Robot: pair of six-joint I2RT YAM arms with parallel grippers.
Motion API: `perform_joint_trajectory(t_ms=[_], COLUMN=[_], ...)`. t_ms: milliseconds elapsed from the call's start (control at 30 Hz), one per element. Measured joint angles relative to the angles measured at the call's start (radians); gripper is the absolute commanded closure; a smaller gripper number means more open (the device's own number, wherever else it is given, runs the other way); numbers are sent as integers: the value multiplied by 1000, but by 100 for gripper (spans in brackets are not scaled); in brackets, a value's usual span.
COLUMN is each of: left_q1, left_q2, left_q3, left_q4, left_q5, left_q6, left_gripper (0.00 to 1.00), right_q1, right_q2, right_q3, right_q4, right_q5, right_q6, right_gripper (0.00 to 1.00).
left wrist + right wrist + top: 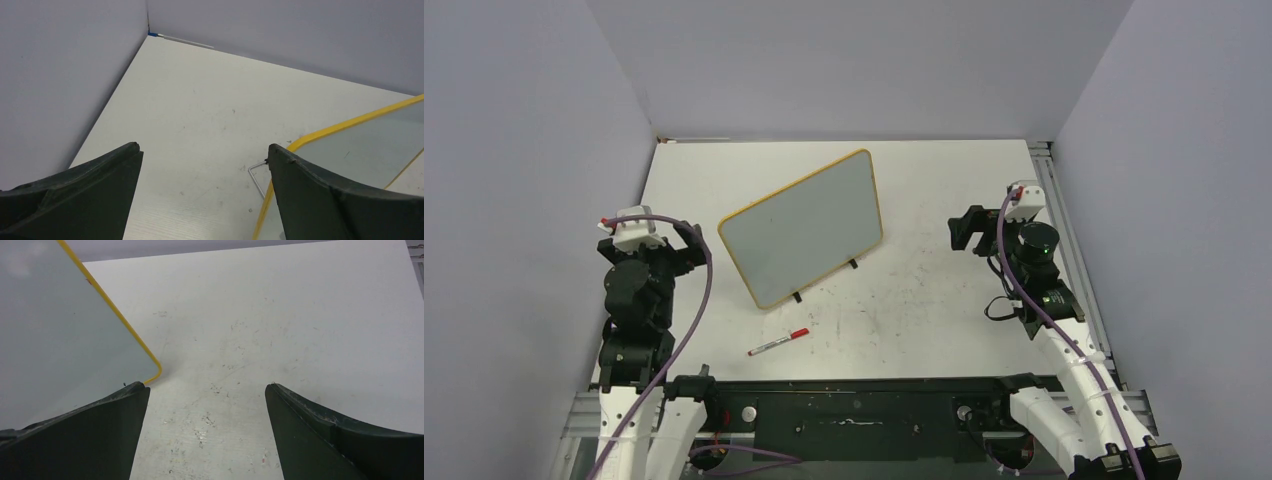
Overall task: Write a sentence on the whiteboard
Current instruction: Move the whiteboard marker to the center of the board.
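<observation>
The whiteboard (804,227) stands tilted on two small black feet mid-table, pale grey with a thin yellow frame. Its face is blank; no red sentence shows on it. It also shows in the left wrist view (360,150) and the right wrist view (60,330). A marker with a red cap (778,342) lies flat on the table in front of the board. My left gripper (686,240) is open and empty, left of the board. My right gripper (962,232) is open and empty, right of the board.
The white table (924,290) is scuffed with small marks. Grey walls enclose it on the left, back and right. A thin wire stand (257,175) sticks out behind the board's left edge. A metal rail (1064,230) runs along the table's right side.
</observation>
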State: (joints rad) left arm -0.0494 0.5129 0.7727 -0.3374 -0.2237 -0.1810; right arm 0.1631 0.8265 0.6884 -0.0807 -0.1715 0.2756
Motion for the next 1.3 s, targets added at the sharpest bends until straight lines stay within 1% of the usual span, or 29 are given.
perform_joint_trajectory(t_ms=[300,433,600,700,733,867,900,933,1000,1133,1200,1300], left_q1=[0,0,0,0,0,0,0,1,3,6,6,6], left_q2=[22,22,22,21,21,21,21,21,21,23,25,26], left_q3=[0,0,0,0,0,0,0,0,0,0,0,-5], left_q4=[-1,-1,0,0,0,-1,-1,-1,-1,-2,-2,-2], left_q5=[-1,-1,0,6,10,16,16,16,16,12,8,-1], left_q6=[-17,-21,-21,-21,-21,-18,-17,-17,-17,-17,-17,-17], left_gripper=[4,4,4,4,4,4,4,4,4,4,4,4], right_q1=[18,79,188,274,314,565,624,687,774,899,949,999], right_q2=[5,19,50,104,132,289,332,386,482,683,779,875], right_q3=[0,2,19,34,42,90,103,122,162,289,358,416], right_q4=[-3,-4,-3,13,21,50,61,74,89,89,84,79], right_q5=[-39,-37,-48,-81,-83,-69,-69,-74,-84,-82,-80,-77], right_q6=[-11,-30,-58,-63,-66,-92,-97,-101,-111,-148,-175,-211], right_gripper=[10,10,10,8,7,3,0,4,9,22,24,27])
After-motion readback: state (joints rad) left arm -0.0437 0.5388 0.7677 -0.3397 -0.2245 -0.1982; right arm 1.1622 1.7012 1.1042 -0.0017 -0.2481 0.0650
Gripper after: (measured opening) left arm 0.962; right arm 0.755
